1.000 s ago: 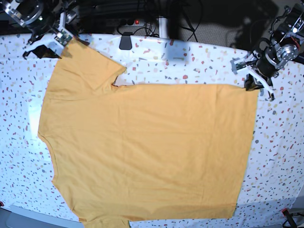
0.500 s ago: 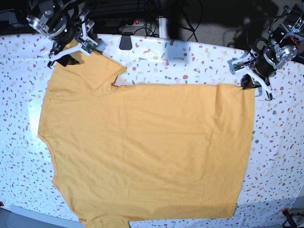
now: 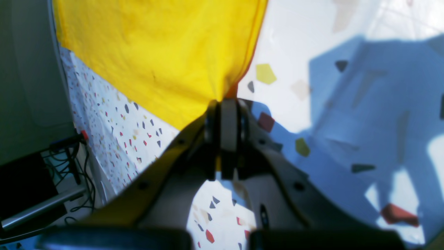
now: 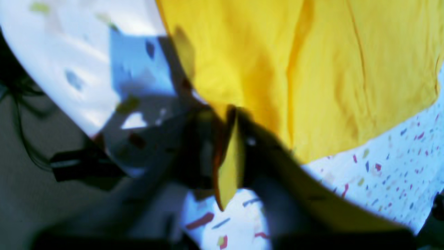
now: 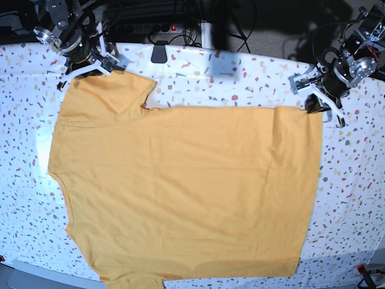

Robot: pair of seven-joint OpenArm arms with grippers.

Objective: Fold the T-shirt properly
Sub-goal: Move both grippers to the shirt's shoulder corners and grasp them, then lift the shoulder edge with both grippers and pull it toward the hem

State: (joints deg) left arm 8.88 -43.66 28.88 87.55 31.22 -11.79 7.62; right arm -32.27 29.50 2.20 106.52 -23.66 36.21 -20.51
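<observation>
Since earlier, right gripper has clamped the T-shirt sleeve at 10 o'clock.
Left gripper pinches the 2 o'clock hem corner; lift both evenly, keeping cloth taut.

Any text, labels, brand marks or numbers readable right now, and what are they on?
None readable in any view.
The T-shirt shows only plain yellow fabric on its upturned side.
The table cover carries coloured flecks only, no lettering.
Gear behind the table is too dark and small to read.

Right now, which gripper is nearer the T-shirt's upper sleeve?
Right. The right gripper is shut on the T-shirt at that sleeve's tip; the left gripper pinches the far hem corner.
</observation>
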